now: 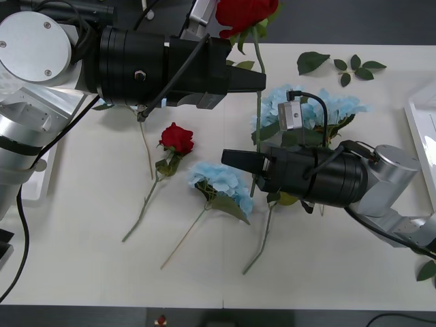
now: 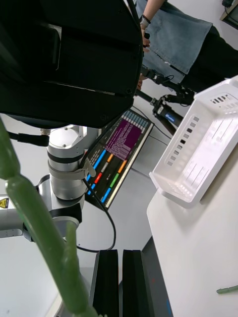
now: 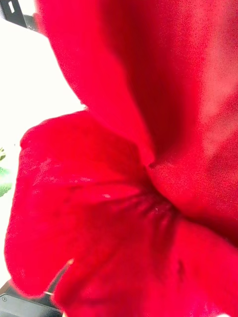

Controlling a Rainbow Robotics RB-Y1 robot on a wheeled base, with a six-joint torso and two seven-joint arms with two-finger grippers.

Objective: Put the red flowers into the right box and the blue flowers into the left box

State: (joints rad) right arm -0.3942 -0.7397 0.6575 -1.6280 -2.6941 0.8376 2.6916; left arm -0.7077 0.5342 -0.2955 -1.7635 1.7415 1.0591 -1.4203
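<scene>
Right gripper (image 1: pixel 240 160): mid-table, fingers closed beside a raised red rose's stem (image 1: pixel 257 102).
Left gripper (image 1: pixel 255 80): closed on that stem.
Second rose (image 1: pixel 176 139): lying left of centre.

**Obscured and cropped items**

The raised red rose (image 1: pixel 244 13) was cut off by the front view's top edge. The right tool's (image 1: pixel 235 160) finger gap was nearly closed. The right box (image 1: pixel 421 133) ran off the frame edge.
</scene>
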